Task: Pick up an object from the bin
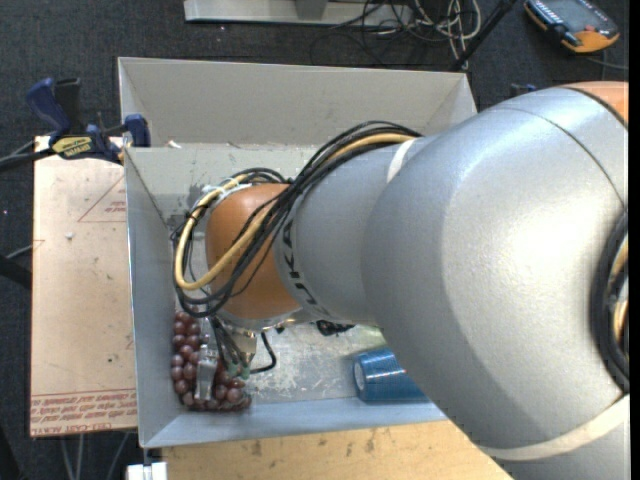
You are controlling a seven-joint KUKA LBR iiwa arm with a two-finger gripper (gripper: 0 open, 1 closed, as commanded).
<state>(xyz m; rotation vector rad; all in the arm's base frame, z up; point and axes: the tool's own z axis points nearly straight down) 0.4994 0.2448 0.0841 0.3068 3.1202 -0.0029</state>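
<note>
Noted at near-left corner: dark red grape bunch (185, 363) against left wall. Seated in its right side, grapes touching: gripper (212, 366); open or closed cannot tell. Well right: blue cylinder (383, 376). Farther: orange wrist cover (250, 258)

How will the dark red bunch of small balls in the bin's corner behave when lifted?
The dark red bunch looks like many small balls joined together, so it probably sags rather than stays stiff. Its rounded bumps may slip.
</note>
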